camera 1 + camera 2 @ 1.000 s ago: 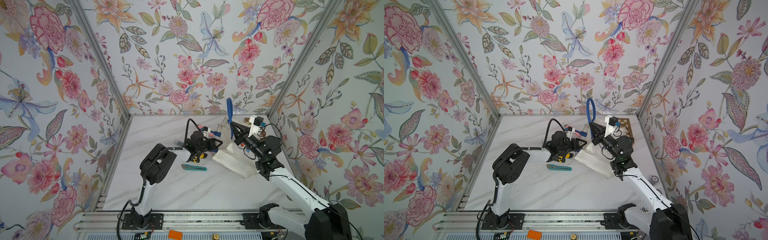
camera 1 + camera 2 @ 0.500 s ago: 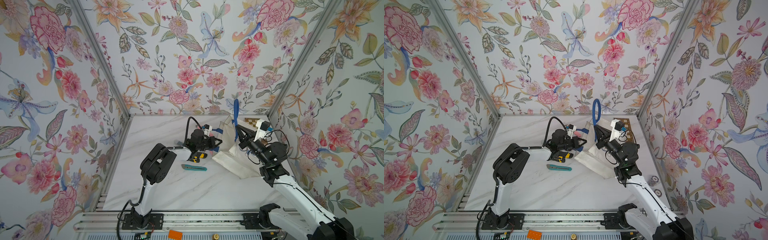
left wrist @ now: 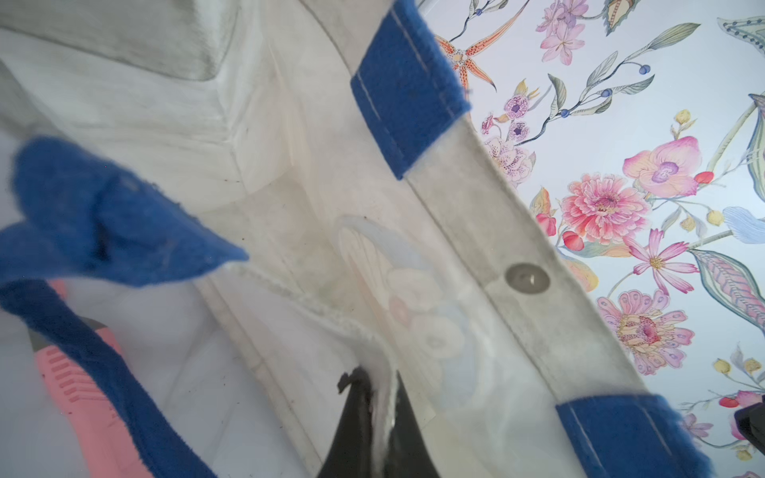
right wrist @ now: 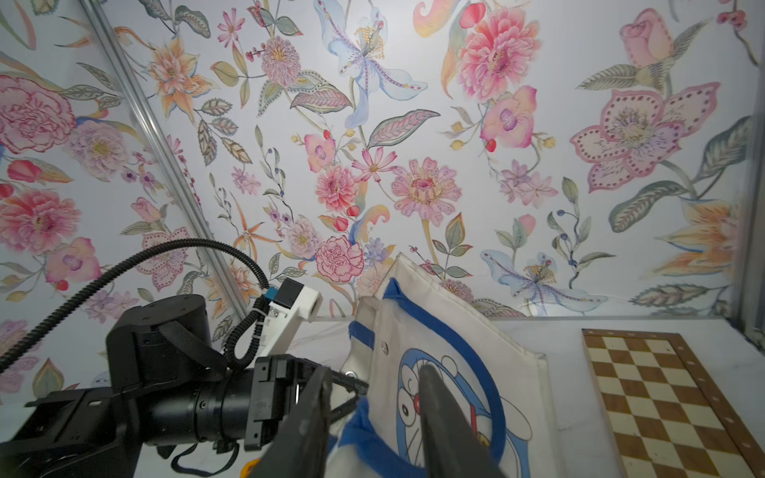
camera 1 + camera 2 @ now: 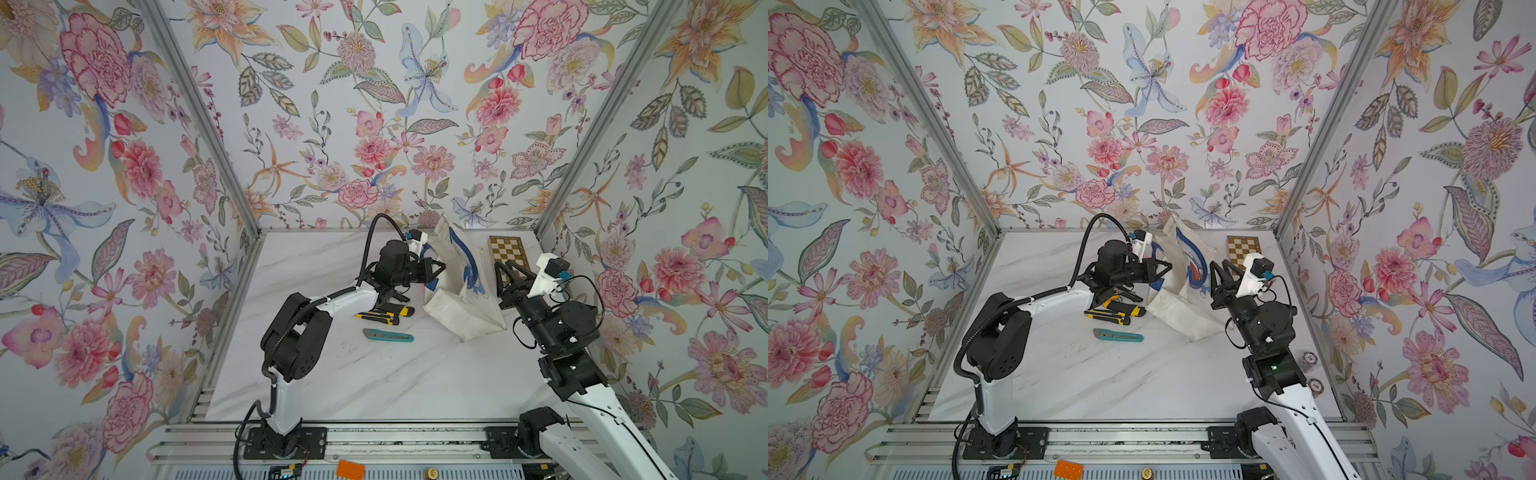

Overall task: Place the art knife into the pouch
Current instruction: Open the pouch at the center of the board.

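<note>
The white pouch [image 5: 457, 309] with blue handles and a blue cartoon cat stands half upright at the back of the table, its mouth toward my left arm. My left gripper [image 5: 439, 266] is shut on the pouch's near rim; in the left wrist view white canvas [image 3: 383, 372] is pinched between its jaws. My right gripper [image 5: 509, 269] hangs open just right of the pouch, holding nothing, with the cat print [image 4: 451, 385] behind its fingers. A teal art knife [image 5: 388, 335] and yellow-black knives [image 5: 384, 314] lie left of the pouch. A pink knife [image 3: 82, 397] lies beside the mouth.
A wooden chequered board [image 5: 509, 254] lies at the back right, behind my right gripper. Two round chips [image 5: 1309, 357] sit by the right wall. The left arm's elbow [image 5: 297, 336] stands over the table's left middle. Floral walls close in three sides.
My right gripper has let go of the blue handle, opened and drawn back to the right; the handle has dropped. My left gripper has shut on the pouch rim.
</note>
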